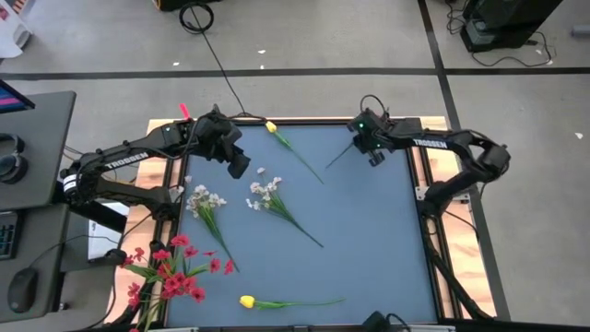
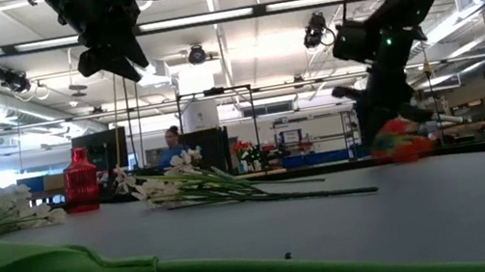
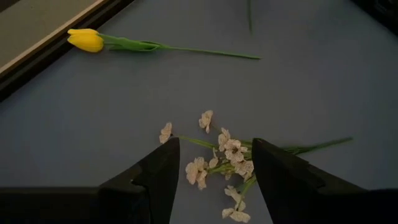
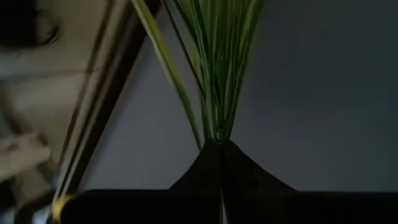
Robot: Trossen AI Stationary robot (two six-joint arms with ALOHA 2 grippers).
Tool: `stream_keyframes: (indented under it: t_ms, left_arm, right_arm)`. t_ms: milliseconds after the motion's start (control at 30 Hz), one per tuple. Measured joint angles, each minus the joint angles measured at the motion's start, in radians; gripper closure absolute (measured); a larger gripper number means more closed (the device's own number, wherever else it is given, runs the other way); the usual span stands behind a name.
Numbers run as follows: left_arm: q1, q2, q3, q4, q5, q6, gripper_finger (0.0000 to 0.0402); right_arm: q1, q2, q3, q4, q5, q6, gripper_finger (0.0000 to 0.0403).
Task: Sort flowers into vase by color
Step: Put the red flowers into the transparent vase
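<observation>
My left gripper [image 1: 237,162] [image 3: 214,180] hangs open above the table's far-left part, over a white blossom spray [image 1: 265,192] [image 3: 227,155]. A second white spray [image 1: 205,198] lies left of it. One yellow tulip [image 1: 272,127] [image 3: 87,40] lies near the far edge and another [image 1: 247,302] at the near edge. Red blossom sprays [image 1: 171,272] lie at the near-left corner. The pinkish-red vase [image 2: 81,179] [image 1: 182,112] stands at the far-left corner. My right gripper [image 1: 371,152] [image 4: 217,144] is shut on a green-leaved stem [image 4: 214,68], raised over the far-right part. A red-orange bloom [image 2: 400,144] shows below it. My right gripper pinches a bunch of thin green leaves and stalk at their gathered end [image 4: 216,134] between its two shut fingertips. The strands fan out away from the fingers. The thin stem [image 1: 339,160] is lifted clear and slants from the gripper toward the table's middle.
Blue mat [image 1: 369,240] with wooden borders along the left and right sides [image 1: 426,175]. The mat's right half holds no flowers. A desk with keyboard and mouse [image 1: 23,286] stands left of the table. A person [image 2: 171,147] shows far behind the table in the low view.
</observation>
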Motion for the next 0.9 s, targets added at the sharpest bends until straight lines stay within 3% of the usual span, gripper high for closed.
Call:
stream_keyframes:
  t_ms: [133,233,467,733,900]
  left_arm:
    - [-0.002,0.000,0.000,0.018,0.000,0.014,0.0196]
    - [-0.013,0.000,0.000,0.065,0.014,0.057,0.0196]
    - [-0.042,0.027,0.001,0.262,0.155,0.042,0.0195]
    - [-0.114,0.051,-0.001,0.411,0.196,0.049,0.0190]
    - [-0.164,0.086,-0.001,0.581,0.202,0.062,0.0150]
  right_arm:
    - [0.101,-0.054,0.000,0.073,0.082,-0.146,0.0400]
    - [0.182,-0.080,0.002,0.203,0.122,-0.360,0.0401]
    - [0.397,-0.133,0.002,0.519,0.111,-0.768,0.0400]
    - [0.534,-0.174,0.005,0.855,0.094,-1.082,0.0400]
    - [0.575,-0.151,0.104,0.832,-0.006,-1.236,0.0400]
